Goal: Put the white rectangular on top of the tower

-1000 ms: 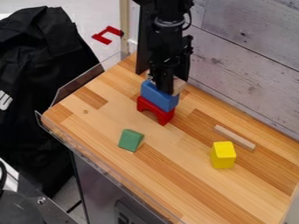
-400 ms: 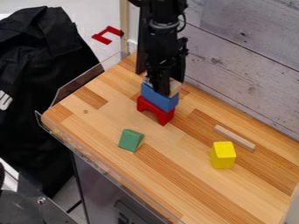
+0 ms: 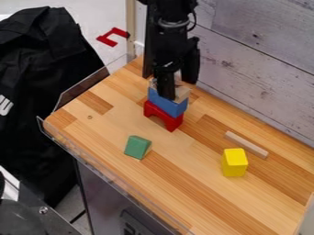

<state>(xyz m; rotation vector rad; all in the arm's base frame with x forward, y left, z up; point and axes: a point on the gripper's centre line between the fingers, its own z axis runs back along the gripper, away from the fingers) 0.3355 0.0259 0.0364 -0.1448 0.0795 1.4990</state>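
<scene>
The black gripper (image 3: 178, 87) hangs over the tower at the upper middle of the table, its two fingers spread apart. One finger comes down in front of the tower's top, and the other is behind and to the right. A pale wooden block (image 3: 182, 93) lies on the blue block (image 3: 167, 103), partly hidden by the front finger. Underneath is a red arch block (image 3: 162, 116) standing on the table. A thin, pale rectangular strip (image 3: 246, 144) lies flat on the right part of the table.
A yellow block (image 3: 234, 162) stands just below the strip, and a green block (image 3: 137, 147) sits left of centre. A clear guard (image 3: 110, 167) runs along the table's left edges; a whitish plank wall (image 3: 257, 69) borders the back right.
The gripper's fingers have spread wider, showing more of the pale block on top. The tower and the loose blocks have stayed put.
</scene>
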